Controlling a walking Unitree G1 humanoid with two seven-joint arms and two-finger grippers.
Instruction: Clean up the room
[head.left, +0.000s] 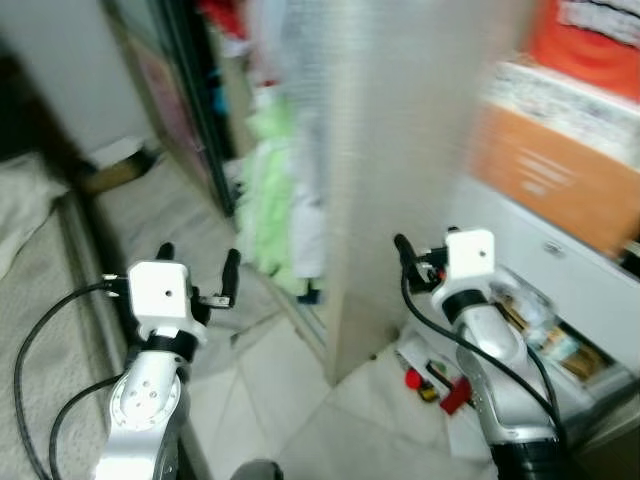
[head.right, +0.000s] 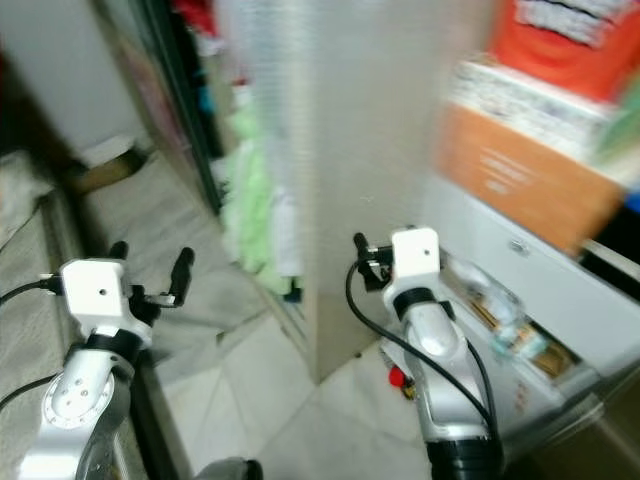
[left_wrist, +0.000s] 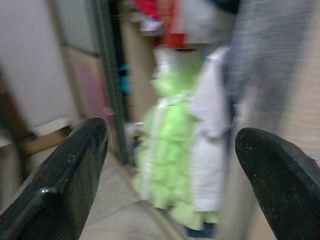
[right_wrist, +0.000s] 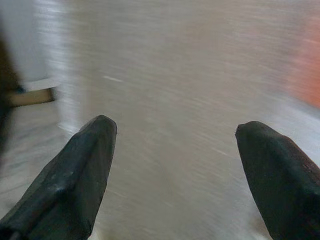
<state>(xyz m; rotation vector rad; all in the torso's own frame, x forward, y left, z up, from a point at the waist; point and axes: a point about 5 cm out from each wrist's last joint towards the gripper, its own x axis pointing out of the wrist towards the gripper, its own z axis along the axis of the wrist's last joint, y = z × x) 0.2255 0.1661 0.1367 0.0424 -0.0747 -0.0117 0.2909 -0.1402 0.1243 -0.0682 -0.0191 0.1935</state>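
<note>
Head views, both blurred. Your landmark is the pale wardrobe panel, standing upright in the middle of the scene.
- Left gripper: raised left of the panel, fingers spread apart, holding nothing. It is well apart from the panel.
- Green garment: hangs just left of the panel, beside a white garment, ahead of and to the right of your left gripper, not touching it.
- Dark door frame: left of the green garment.
- Grey rug: on the floor far left of the panel, under your left arm.
- Right gripper: raised just right of the panel's edge; you cannot tell from here how its fingers stand.
- White drawer unit: right of the panel, with an orange box on top.
- Small red items: on the tiled floor at the panel's foot, below your right arm; too blurred to name.

Left wrist view.
- Two black fingers wide apart, nothing between them. The green garment and white garment hang ahead in the gap, untouched.

Right wrist view.
- Two black fingers wide apart and empty, facing the pale panel at close range.
</note>
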